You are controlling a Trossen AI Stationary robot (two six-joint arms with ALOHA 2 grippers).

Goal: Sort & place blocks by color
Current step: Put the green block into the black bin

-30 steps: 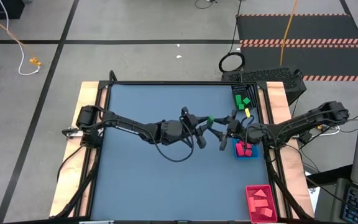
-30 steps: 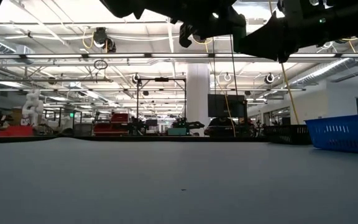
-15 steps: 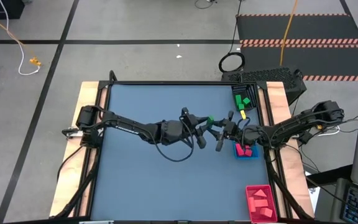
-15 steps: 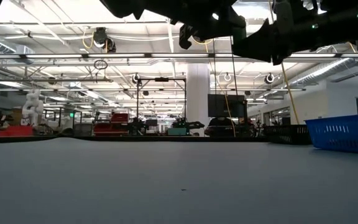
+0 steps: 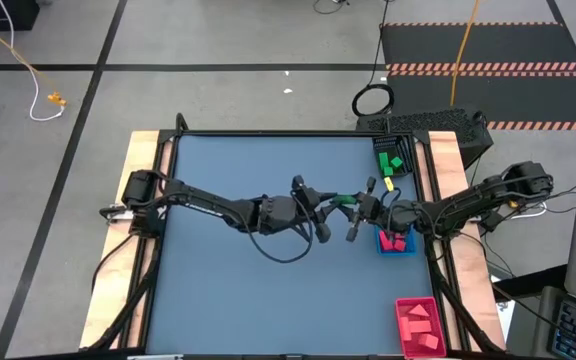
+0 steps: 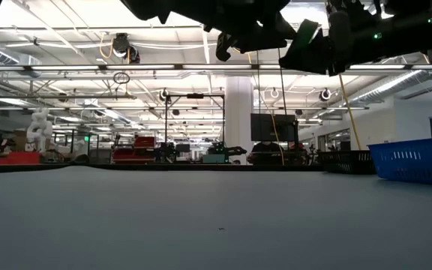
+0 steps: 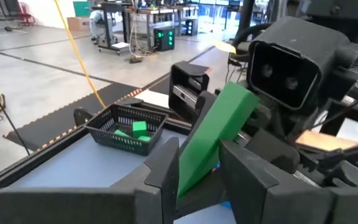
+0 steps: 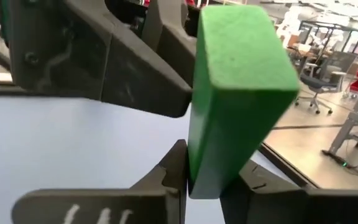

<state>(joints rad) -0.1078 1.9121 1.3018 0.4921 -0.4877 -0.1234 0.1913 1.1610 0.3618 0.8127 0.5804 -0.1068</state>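
Note:
A green bar block (image 5: 343,200) hangs in the air over the table's right-middle, between my two grippers, which meet tip to tip. My left gripper (image 5: 330,203) comes from the left and is shut on the bar (image 7: 219,134). My right gripper (image 5: 358,205) comes from the right and is shut on the bar's other end (image 8: 235,93). In the low view the bar (image 6: 306,37) shows tilted, high above the table. More green blocks lie in the black basket (image 5: 391,160), red ones in the blue tray (image 5: 396,241), and salmon ones in the red tray (image 5: 418,325). My left gripper pinches the green bar's near end (image 7: 194,165) between its two fingers, which lie along the bar. It comes roughly level from the table's left. The bar is lifted clear and slants up and away toward the right gripper. My right gripper has the bar's opposite end (image 8: 210,171) between its two fingers (image 8: 173,168), coming from the table's right. The bar stands up out of the fingers, clear of the table.
The black basket (image 7: 126,127) sits at the table's far right, the blue tray (image 6: 415,159) just right of the grippers, and the red tray at the near right corner. The table's blue-grey surface (image 5: 228,270) lies bare left of and nearer than the arms.
My right gripper has moved toward the table's left, up to the left gripper, until its fingers reach around the green bar's free end. The left gripper and the bar have stayed almost where they were.

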